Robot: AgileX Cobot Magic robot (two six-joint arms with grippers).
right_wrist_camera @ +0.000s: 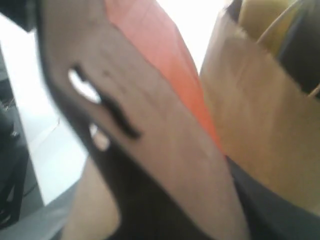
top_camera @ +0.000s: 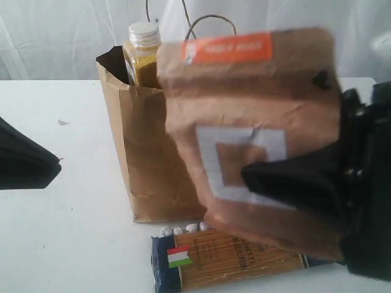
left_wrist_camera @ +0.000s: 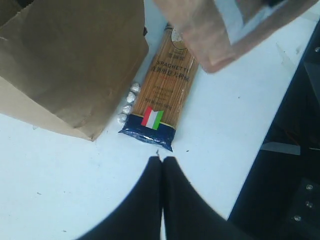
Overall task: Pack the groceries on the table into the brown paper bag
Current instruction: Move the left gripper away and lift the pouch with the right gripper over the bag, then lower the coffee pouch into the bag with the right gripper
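Kraft pouch (top_camera: pixel 244 91) clamped mid-body in right pincer (top_camera: pixel 275 180), brown paper bag (top_camera: pixel 146 165) just beyond. Kraft pouch judged light, soft, crushable; mid-body hold suited. Left pincer (left_wrist_camera: pixel 161 162) closed, empty; spaghetti packet (left_wrist_camera: pixel 165 85) just ahead of tips.

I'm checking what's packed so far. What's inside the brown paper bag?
A bottle of yellow grain with a pale cap sticks up out of the paper bag at its open top. Anything lower down is hidden by the bag's walls and by the pouch in front.
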